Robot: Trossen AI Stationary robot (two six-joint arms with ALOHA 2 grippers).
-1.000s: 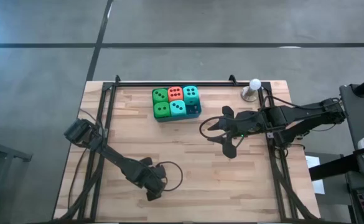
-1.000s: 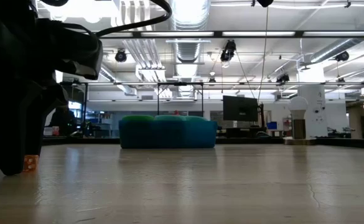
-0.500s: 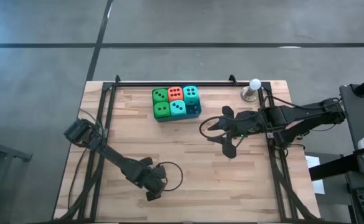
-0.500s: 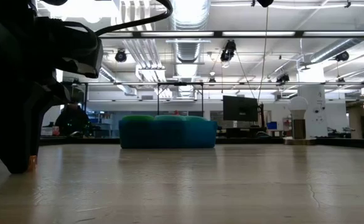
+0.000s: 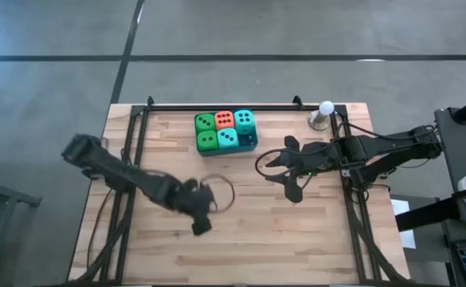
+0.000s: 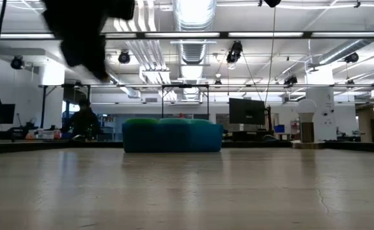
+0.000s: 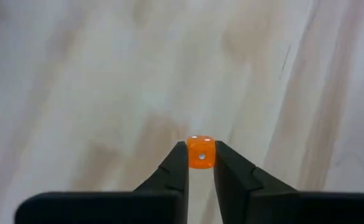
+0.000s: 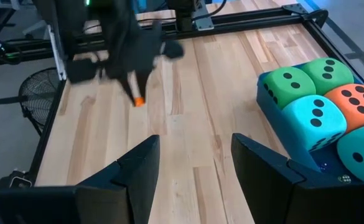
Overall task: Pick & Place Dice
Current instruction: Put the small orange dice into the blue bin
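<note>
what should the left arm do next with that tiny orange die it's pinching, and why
Probably carry it toward the blue tray. The left gripper is shut on the small orange die and is off the wooden table, while the tray with five big dice sits at the far edge.

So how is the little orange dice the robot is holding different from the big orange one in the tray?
The little orange die is far smaller than the big orange-red die. The little one is pinched between the left gripper fingers, above the bare wood; the big one sits in the blue tray, packed among green and teal dice. The little one's facing side shows one pale pip; the big one shows six dark pips. Both are orange cubes.
</note>
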